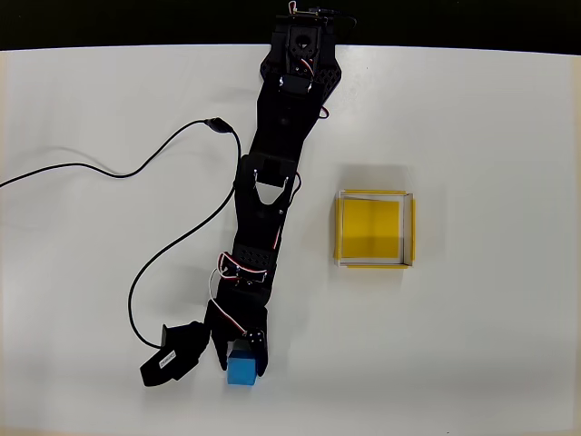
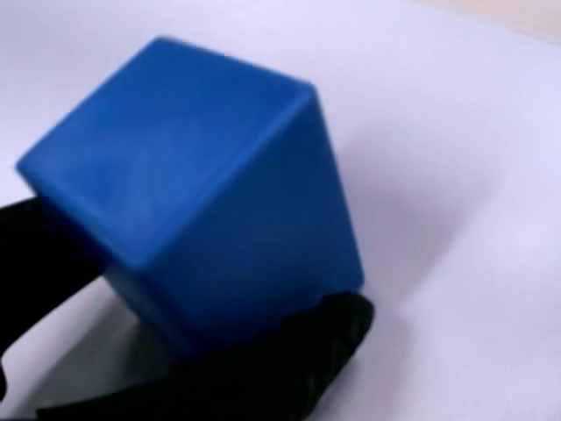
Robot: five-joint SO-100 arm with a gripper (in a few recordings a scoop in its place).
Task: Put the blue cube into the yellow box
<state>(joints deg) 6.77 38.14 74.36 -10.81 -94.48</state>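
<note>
Blue cube [image 1: 241, 371] is seen between the closing black fingers of the end effector [image 1: 241, 356] at the near edge of the white tabletop [image 1: 490, 345] in the overhead view; the yellow box [image 1: 374, 229] lies well apart to the right and farther back; a black cable [image 1: 154, 163] trails left; in the wrist view the blue cube [image 2: 202, 202] is shown tilted, a finger [image 2: 289, 360] pressed against its lower face.
</note>
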